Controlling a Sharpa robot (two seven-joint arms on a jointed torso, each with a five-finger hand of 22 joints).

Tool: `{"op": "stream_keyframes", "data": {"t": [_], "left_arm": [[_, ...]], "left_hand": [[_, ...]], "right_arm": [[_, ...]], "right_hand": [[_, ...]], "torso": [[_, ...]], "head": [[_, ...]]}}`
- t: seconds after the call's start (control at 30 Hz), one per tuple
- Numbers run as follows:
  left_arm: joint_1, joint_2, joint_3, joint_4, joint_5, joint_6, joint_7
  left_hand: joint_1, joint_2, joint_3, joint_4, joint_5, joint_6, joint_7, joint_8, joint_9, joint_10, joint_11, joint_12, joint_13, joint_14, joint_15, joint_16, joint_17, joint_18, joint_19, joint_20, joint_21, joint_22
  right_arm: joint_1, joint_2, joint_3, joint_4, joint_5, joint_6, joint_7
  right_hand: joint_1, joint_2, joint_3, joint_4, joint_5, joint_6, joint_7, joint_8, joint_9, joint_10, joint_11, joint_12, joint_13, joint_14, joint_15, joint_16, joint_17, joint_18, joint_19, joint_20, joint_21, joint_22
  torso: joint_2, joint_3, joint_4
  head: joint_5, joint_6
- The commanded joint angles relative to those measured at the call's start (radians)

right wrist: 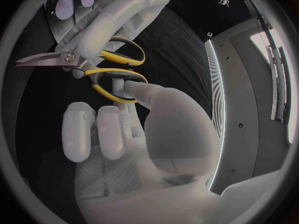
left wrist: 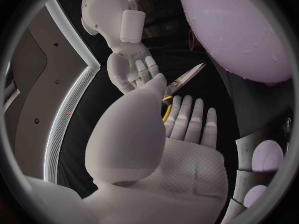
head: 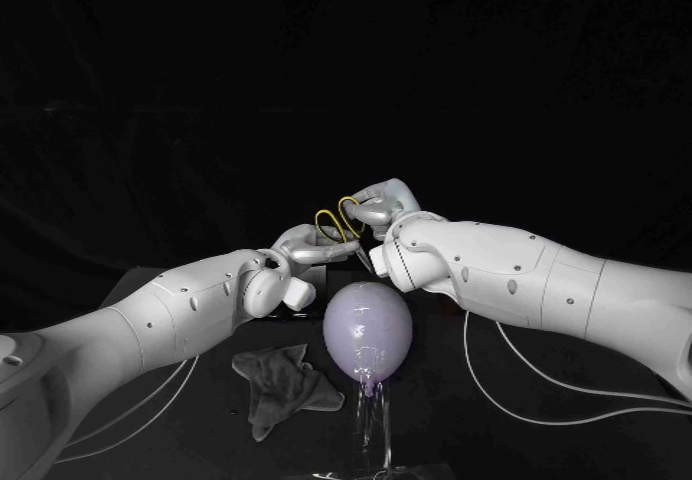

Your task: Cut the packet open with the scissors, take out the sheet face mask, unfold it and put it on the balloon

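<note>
- My left hand [right wrist: 109, 15] is part open around the yellow-handled steel scissors [right wrist: 102, 67] near their pivot, and my right hand [right wrist: 143, 144] grips them, a fingertip in one loop.
- The scissors are above the pale purple balloon [head: 366, 325], which is bare.
- I can't make out the packet; I judge that cutting, unfolding and placing all remain.

Left hand [head: 307, 246] and right hand [head: 384, 206] raised, meeting mid-air, right fingers [right wrist: 114, 132] gripping scissors [head: 336, 221], left fingers part open around them
</note>
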Motion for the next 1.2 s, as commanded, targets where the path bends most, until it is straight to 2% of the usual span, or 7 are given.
{"op": "stream_keyframes", "data": {"t": [0.03, 0.23, 0.4, 0.5, 0.73, 0.97, 1.2], "left_arm": [[0.001, 0.011, 0.001, -0.005, 0.072, 0.029, 0.012], [-0.001, 0.022, 0.000, -0.011, 0.132, 0.025, 0.008], [-0.002, 0.026, 0.000, -0.015, 0.161, 0.016, 0.007], [-0.002, 0.027, 0.000, -0.017, 0.167, 0.016, 0.006], [-0.002, 0.027, 0.000, -0.021, 0.154, 0.021, 0.002], [-0.002, 0.029, 0.000, -0.022, 0.128, 0.017, 0.003], [-0.002, 0.031, 0.000, -0.023, 0.120, -0.014, 0.016]], "left_hand": [[0.007, 0.004, -0.010, 0.000, -0.004, -0.010, 0.002, -0.006, -0.002, 0.007, 0.004, 0.001, 0.001, 0.005, -0.005, -0.002, 0.002, 0.008, 0.003, -0.004, -0.003, 0.001], [0.023, 0.027, -0.020, -0.004, -0.004, 0.034, 0.011, 0.010, 0.011, 0.057, 0.016, 0.012, 0.006, 0.058, -0.013, 0.011, 0.014, 0.009, 0.027, -0.011, 0.003, 0.004], [0.040, 0.048, -0.017, -0.008, -0.004, 0.074, 0.011, 0.029, 0.016, 0.105, 0.019, 0.027, 0.009, 0.124, -0.017, 0.030, 0.029, 0.010, 0.068, -0.016, 0.014, 0.010], [0.057, 0.069, -0.003, -0.008, -0.005, 0.123, 0.006, 0.049, 0.022, 0.168, 0.024, 0.049, 0.014, 0.159, -0.016, 0.046, 0.036, 0.009, 0.106, -0.019, 0.024, 0.014], [0.117, 0.105, 0.075, -0.009, -0.003, 0.222, -0.002, 0.083, 0.027, 0.278, 0.010, 0.060, 0.005, 0.249, -0.022, 0.088, 0.055, 0.010, 0.212, -0.025, 0.053, 0.025], [0.128, 0.105, 0.181, -0.028, -0.004, 0.289, -0.008, 0.107, 0.038, 0.371, -0.018, 0.049, 0.003, 0.300, -0.033, 0.101, 0.067, 0.011, 0.251, -0.033, 0.064, 0.025], [0.106, 0.107, 0.230, -0.039, -0.003, 0.306, -0.013, 0.120, 0.052, 0.408, -0.026, 0.041, 0.004, 0.327, -0.036, 0.106, 0.074, 0.011, 0.280, -0.033, 0.074, 0.028]], "right_arm": [[0.000, 0.002, 0.002, 0.004, -0.001, 0.001, 0.025], [0.000, 0.005, 0.003, 0.006, -0.002, 0.002, 0.030], [0.000, 0.006, 0.005, 0.006, -0.003, 0.003, 0.034], [0.000, 0.007, 0.005, 0.005, -0.003, 0.003, 0.035], [0.000, 0.006, 0.006, 0.002, -0.004, 0.004, 0.039], [0.000, 0.007, 0.007, -0.002, -0.004, 0.004, 0.042], [0.000, 0.007, 0.008, -0.005, -0.005, 0.009, 0.043]], "right_hand": [[0.001, 0.013, 0.031, -0.036, 0.003, 0.002, -0.006, 0.006, 0.002, 0.048, -0.044, 0.004, 0.001, 0.028, -0.005, 0.003, -0.001, 0.017, -0.003, 0.001, -0.002, 0.015], [0.001, 0.013, 0.031, -0.036, 0.003, 0.002, -0.006, 0.006, 0.002, 0.048, -0.044, 0.004, 0.001, 0.028, -0.005, 0.003, -0.001, 0.017, -0.003, 0.001, -0.002, 0.015], [0.000, 0.014, 0.031, -0.038, 0.005, 0.001, -0.006, 0.006, 0.002, 0.047, -0.043, 0.004, 0.001, 0.028, -0.005, 0.002, -0.002, 0.018, -0.004, 0.001, -0.003, 0.013], [0.000, 0.014, 0.031, -0.038, 0.005, 0.001, -0.006, 0.006, 0.002, 0.047, -0.043, 0.004, 0.001, 0.028, -0.005, 0.002, -0.002, 0.018, -0.004, 0.001, -0.003, 0.013], [0.000, 0.014, 0.031, -0.038, 0.005, 0.001, -0.006, 0.006, 0.002, 0.047, -0.043, 0.004, 0.001, 0.028, -0.005, 0.002, -0.002, 0.018, -0.004, 0.001, -0.003, 0.013], [-0.001, 0.014, 0.032, -0.039, 0.006, 0.001, -0.006, 0.006, 0.003, 0.047, -0.043, 0.003, 0.001, 0.027, -0.005, 0.002, -0.003, 0.018, -0.006, 0.001, -0.005, 0.011], [-0.001, 0.014, 0.032, -0.039, 0.006, 0.001, -0.006, 0.006, 0.003, 0.047, -0.043, 0.003, 0.001, 0.027, -0.005, 0.002, -0.003, 0.018, -0.006, 0.001, -0.005, 0.011]], "torso": [[0.001, -0.0001, -0.0007], [0.002, -0.0013, -0.0009], [0.000, -0.0005, 0.0002], [0.000, -0.0002, 0.0008], [0.000, 0.0003, -0.0003], [0.001, 0.0003, 0.0000], [0.001, 0.0004, -0.0012]], "head": [[0.002, 0.003], [0.001, 0.001], [0.000, 0.000], [-0.001, -0.001], [-0.001, 0.000], [0.000, 0.001], [0.002, 0.001]]}}
